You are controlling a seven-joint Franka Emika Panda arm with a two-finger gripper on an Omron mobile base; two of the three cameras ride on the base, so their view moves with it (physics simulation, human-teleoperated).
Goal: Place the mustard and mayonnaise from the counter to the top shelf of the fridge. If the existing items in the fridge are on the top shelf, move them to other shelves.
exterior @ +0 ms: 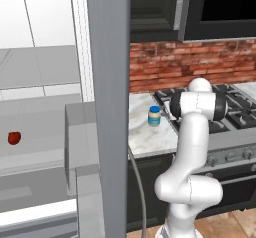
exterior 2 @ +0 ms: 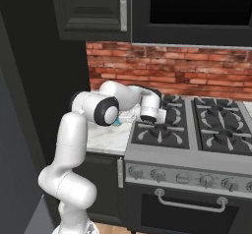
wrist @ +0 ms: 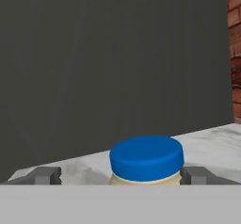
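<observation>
With the fingertips (wrist: 47, 175) spread to either side of the blue lid, stands wide open: the end effector (wrist: 123, 176), straddling the mayonnaise (wrist: 146, 159) without visible contact, a gap showing only at the left. Looks like the approach to a side grasp, lined up low so the pads can close on the jar body under the lid rather than on the lid itself.

Sits upright on the bench (exterior: 142, 132), that jar, near the left edge of the stove (exterior: 235, 107) and well short of the brick backsplash (exterior: 170, 64). From the right base view, reaches out level from the folded arm and hangs just over the seam between marble and cooktop, the wrist housing hiding the jar apart from a sliver of blue.

Behind the jar, in the hand view, rises the dark grey flank of the fridge (wrist: 113, 63), close enough to limit any push further that way. Open marble to the front and toward the bricks; a lift straight up seems the clearest exit, under the dark upper cabinets.

In the left base view, stands swung out between arm and fridge interior the grey door (exterior: 109, 107), so a carried jar probably has to travel around its edge. Lies on a pale shelf inside, a small red fruit (exterior: 14, 138); which shelf it is, hard to say.
</observation>
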